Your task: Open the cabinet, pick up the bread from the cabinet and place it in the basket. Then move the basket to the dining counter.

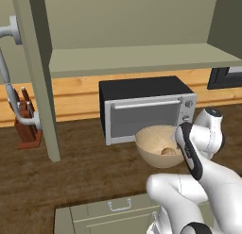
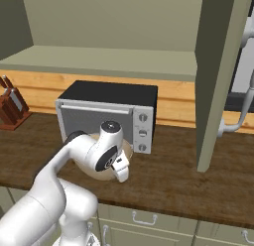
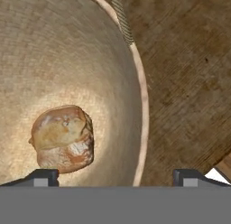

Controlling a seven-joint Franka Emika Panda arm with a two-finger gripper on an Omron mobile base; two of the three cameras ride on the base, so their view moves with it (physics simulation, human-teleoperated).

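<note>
With the bread (image 3: 62,138) lying inside the basket (image 1: 150,155) just before the microwave (image 1: 146,108), the claw (image 3: 115,177) is hovering wide open astride its rim, risking tipping it during any off-centre grab.

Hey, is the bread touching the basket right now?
Touching. In the hand view the bread lies on the floor of the basket, no gap under it, below the open fingers.

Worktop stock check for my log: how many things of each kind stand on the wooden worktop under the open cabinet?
Microwave: 1
Basket: 1
Bread, in the basket: 1
Knife block: 1
Total: 4
</note>
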